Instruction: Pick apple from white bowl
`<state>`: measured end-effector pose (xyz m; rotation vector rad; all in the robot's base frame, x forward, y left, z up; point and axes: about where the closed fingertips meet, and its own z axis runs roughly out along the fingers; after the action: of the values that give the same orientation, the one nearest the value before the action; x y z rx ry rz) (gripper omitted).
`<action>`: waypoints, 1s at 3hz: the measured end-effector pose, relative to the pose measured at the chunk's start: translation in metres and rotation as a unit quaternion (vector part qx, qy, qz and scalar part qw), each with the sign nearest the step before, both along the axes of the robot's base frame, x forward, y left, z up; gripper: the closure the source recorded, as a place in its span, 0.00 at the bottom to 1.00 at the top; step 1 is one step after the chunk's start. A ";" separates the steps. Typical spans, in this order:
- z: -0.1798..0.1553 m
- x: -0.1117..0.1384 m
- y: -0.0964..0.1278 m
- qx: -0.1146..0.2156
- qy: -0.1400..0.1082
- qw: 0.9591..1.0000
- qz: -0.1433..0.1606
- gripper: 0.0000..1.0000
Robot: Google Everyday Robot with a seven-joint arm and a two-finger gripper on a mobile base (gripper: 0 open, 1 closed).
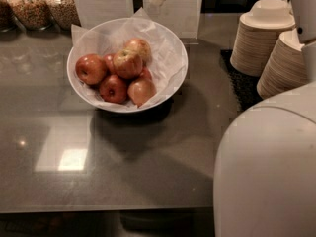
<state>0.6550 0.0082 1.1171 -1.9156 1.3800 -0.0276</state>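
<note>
The white bowl point(180, 58) stands on the dark counter at upper left, lined with crinkled white paper. It holds several apples. The apple point(127, 63), red streaked over yellow, lies on top of the pile in the middle. Deep red apples point(90, 69) lie to its left and front, and paler ones behind and at front right. The gripper is out of view. Only the robot's bulky white arm body point(266, 167) fills the lower right, apart from the bowl.
Two stacks of beige disposable bowls point(264, 36) stand at the right on a dark mat. Glass jars of cereal point(37, 4) and white sign holders point(173, 9) stand behind the bowl. The counter's front edge runs along the bottom.
</note>
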 end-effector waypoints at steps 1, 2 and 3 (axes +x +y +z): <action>0.008 -0.029 -0.009 0.066 -0.014 0.998 0.014 0.00; 0.002 -0.034 -0.015 0.085 -0.019 0.996 0.002 0.00; 0.002 -0.034 -0.015 0.085 -0.019 0.996 0.002 0.00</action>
<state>0.6213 -0.0072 1.1190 -1.7678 1.3095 0.0531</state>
